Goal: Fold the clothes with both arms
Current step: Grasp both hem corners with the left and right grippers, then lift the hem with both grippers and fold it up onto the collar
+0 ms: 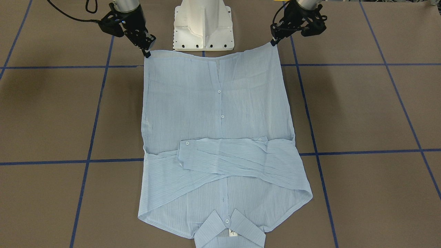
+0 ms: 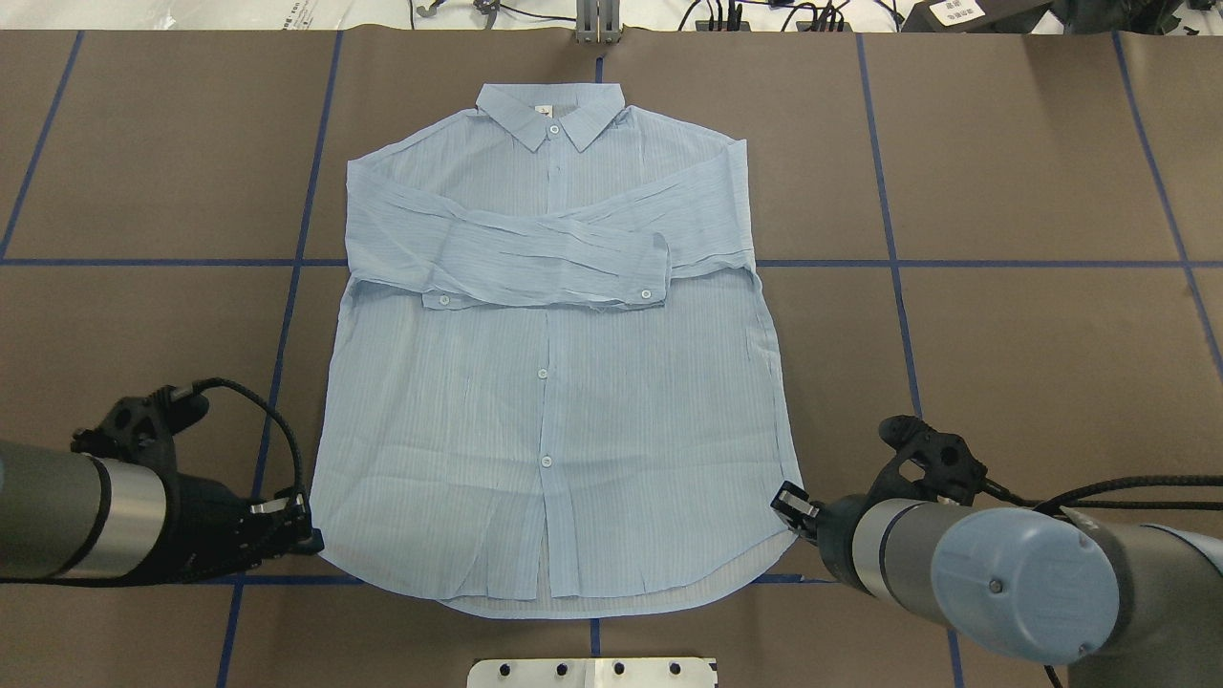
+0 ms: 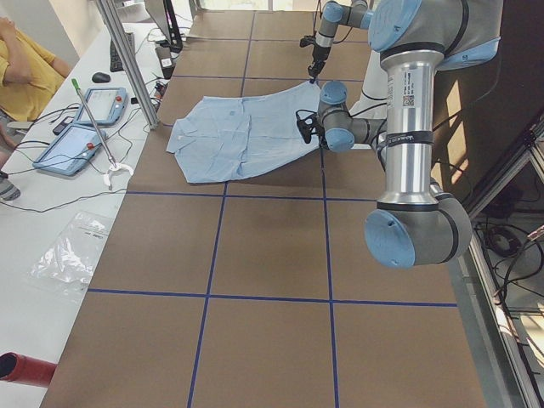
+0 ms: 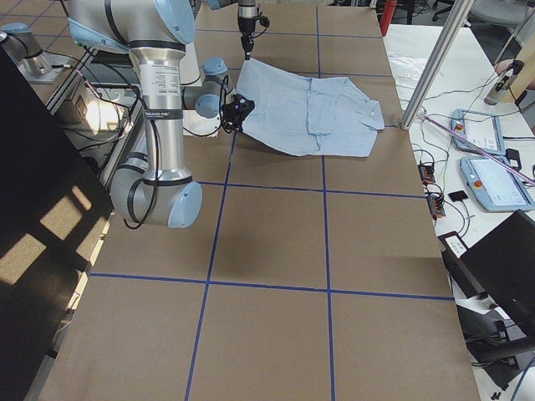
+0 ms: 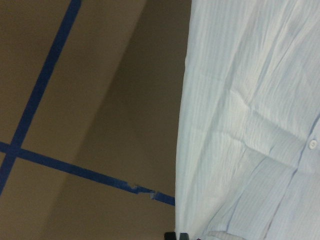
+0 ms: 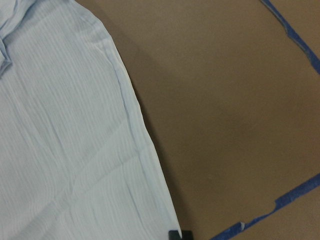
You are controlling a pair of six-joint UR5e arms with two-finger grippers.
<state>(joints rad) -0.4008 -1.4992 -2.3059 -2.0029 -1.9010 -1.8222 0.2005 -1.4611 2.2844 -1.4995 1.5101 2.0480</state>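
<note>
The pale blue shirt (image 2: 545, 382) lies front up on the brown table, collar (image 2: 549, 115) on the far side from the robot. Both sleeves (image 2: 535, 258) are folded across the chest. My left gripper (image 2: 308, 537) is shut on the hem's left corner, and my right gripper (image 2: 789, 503) is shut on the hem's right corner. In the front-facing view the hem of the shirt (image 1: 220, 103) sags in a shallow curve between the left gripper (image 1: 274, 43) and the right gripper (image 1: 147, 53). Each wrist view shows the shirt's side edge (image 5: 250, 125) (image 6: 65, 150) leading down to the fingertips.
The white pedestal base (image 1: 203, 27) stands just behind the hem. Blue tape lines (image 2: 287, 315) cross the brown table. A side bench with tablets (image 3: 81, 127), a metal post (image 3: 127, 59) and a seated person (image 3: 21, 76) lie beyond the collar end.
</note>
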